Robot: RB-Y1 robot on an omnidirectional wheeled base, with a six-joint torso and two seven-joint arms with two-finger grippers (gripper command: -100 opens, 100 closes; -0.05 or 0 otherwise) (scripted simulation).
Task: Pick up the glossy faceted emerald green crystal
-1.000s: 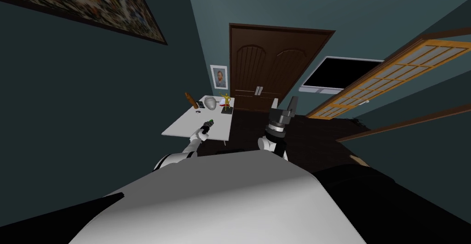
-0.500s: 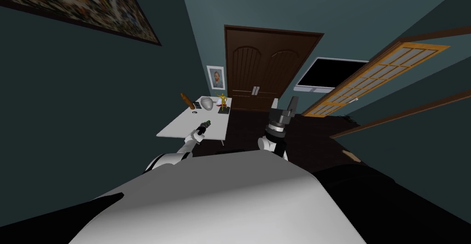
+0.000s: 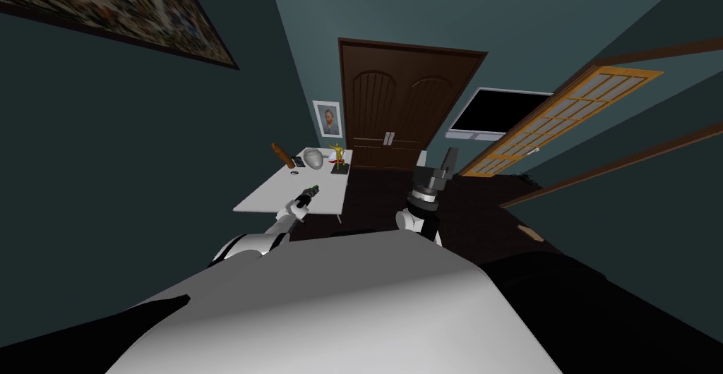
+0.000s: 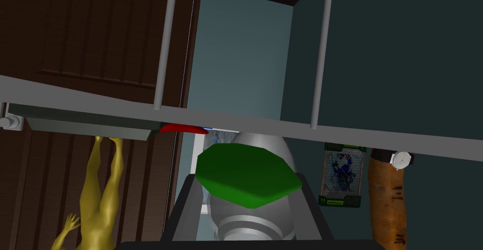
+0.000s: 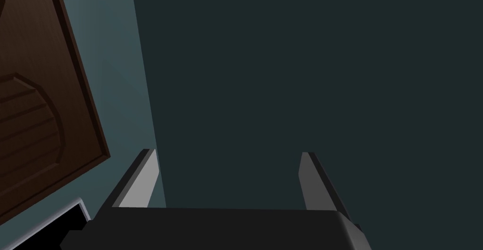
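Observation:
My left gripper [image 4: 245,180] is shut on the green faceted crystal [image 4: 250,169], its fingers [image 4: 186,209] pressing the crystal's sides. In the head view the left gripper [image 3: 311,192] hovers over the near part of the white table [image 3: 279,190], and the crystal shows as a green speck [image 3: 315,187] at its tip. My right gripper [image 3: 436,157] is raised to the right of the table, over the dark floor. It stands open [image 5: 226,160] with nothing between its fingers.
At the table's far end stand a gold figurine [image 3: 337,152], a grey dome-shaped object [image 3: 315,157] and a brown cylinder [image 3: 282,154]. A card [image 4: 344,181], a watch [image 4: 401,158] and a red item [image 4: 181,128] lie there too. A dark brown double door [image 3: 395,109] is behind.
The whole head picture has slid left, so my camera has moved. The left gripper still holds the crystal over the table. The right arm has not moved.

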